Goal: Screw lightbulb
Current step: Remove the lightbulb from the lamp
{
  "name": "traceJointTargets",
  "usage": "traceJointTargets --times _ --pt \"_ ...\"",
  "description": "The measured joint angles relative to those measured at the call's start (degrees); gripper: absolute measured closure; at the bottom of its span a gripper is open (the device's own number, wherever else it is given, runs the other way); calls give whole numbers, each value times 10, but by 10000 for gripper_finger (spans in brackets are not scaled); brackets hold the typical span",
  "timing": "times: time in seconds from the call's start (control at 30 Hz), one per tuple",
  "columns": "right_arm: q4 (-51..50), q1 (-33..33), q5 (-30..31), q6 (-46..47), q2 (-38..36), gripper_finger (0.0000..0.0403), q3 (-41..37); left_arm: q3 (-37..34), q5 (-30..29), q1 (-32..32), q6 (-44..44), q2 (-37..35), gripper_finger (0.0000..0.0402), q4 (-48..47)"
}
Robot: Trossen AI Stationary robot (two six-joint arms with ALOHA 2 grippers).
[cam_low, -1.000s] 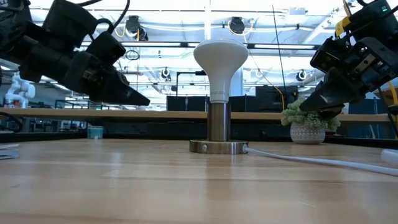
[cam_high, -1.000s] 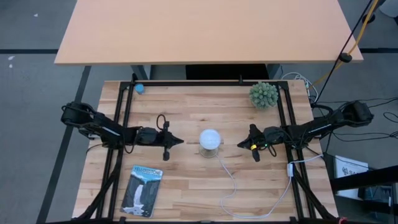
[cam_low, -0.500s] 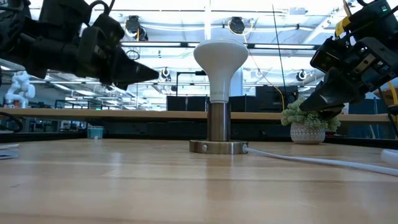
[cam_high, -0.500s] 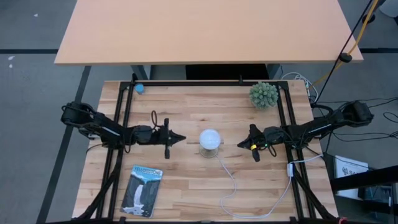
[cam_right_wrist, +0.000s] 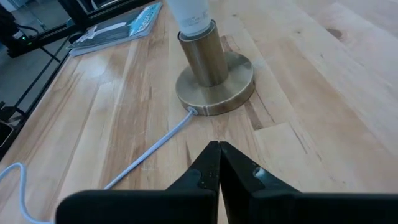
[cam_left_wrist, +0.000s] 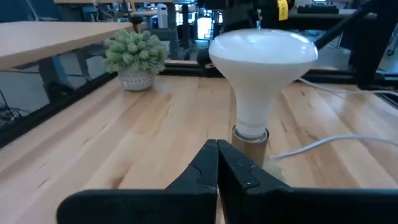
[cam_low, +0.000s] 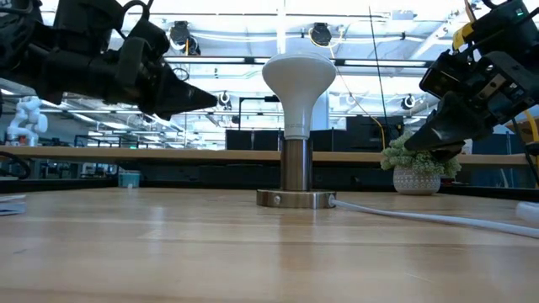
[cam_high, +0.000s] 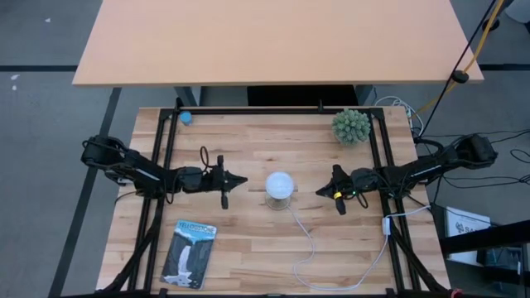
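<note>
Our left gripper (cam_high: 240, 180) is clenched and empty, and over the last second it has lifted off its downward tilt to level at globe height, just beside the lightbulb (cam_low: 298, 93). The bulb stands upright in the socket (cam_low: 296, 179) at table centre. Our right gripper (cam_high: 323, 191), also clenched, has not moved. We judge the next twist is being lined up

White lightbulb (cam_low: 298, 88) upright in socket (cam_low: 296, 172)

A potted plant (cam_high: 351, 126), a small blue cup (cam_high: 185, 117) and a blue Yellowstone magazine (cam_high: 190, 252) sit apart on the wooden table (cam_high: 248, 248).
</note>
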Motion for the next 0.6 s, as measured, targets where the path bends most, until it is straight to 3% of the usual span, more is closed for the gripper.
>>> traceJointTargets --times 0.33,0.6 --pt "60 0 2 0 1 403 0 72 11 -1 -4 3 401 -142" --pt "185 1 4 -21 32 403 1 87 13 6 -3 37 401 -127"
